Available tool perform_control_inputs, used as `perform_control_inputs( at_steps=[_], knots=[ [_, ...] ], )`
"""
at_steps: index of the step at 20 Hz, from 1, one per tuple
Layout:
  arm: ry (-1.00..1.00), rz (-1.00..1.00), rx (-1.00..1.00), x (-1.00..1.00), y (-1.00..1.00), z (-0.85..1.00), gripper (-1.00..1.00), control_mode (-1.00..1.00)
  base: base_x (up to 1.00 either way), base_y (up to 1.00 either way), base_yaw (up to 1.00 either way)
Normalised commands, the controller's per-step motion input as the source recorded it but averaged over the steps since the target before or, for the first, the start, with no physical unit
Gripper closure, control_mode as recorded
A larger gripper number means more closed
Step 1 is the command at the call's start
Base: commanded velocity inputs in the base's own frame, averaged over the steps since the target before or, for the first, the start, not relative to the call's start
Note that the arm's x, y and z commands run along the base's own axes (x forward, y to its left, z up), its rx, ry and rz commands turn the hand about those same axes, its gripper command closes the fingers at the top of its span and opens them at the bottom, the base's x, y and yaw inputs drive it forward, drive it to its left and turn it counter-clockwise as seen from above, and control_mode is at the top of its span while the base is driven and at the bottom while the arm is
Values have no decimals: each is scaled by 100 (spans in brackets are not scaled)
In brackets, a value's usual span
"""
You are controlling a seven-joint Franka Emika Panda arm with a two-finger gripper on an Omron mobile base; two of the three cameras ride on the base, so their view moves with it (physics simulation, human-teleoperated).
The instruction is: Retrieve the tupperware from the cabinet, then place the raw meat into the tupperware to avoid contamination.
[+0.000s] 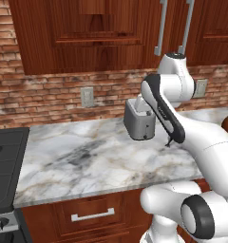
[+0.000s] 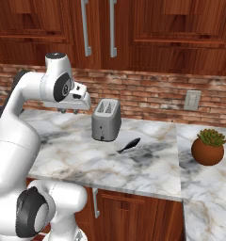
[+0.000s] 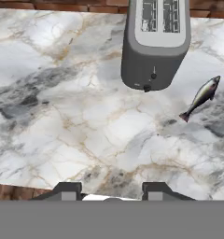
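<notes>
The fingers [image 3: 111,189] hang above the marble counter [image 3: 62,116], parted with a clear gap and nothing between them. Ahead of them stands the grey toaster [image 3: 155,44], slots up. Just beside it, ahead and off to the right of the fingers, the raw meat [image 3: 201,97] lies flat on the stone, forked tail pointing back toward them. Up above, the cabinet [image 2: 148,33] has its doors shut, silver handles [image 2: 112,28] side by side. A potted plant [image 2: 208,147] sits well off to the right.
</notes>
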Motion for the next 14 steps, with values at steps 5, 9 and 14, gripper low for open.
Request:
perform_control_inputs(
  at_steps=[5, 9, 14],
  knots=[
    [-11, 0, 0, -18, -16, 20, -100, -100, 0, 0, 0],
    [-33, 0, 0, -27, -24, 30, -100, -100, 0, 0, 0],
    [-30, 0, 0, -20, -17, 47, -100, -100, 0, 0, 0]
  ],
)
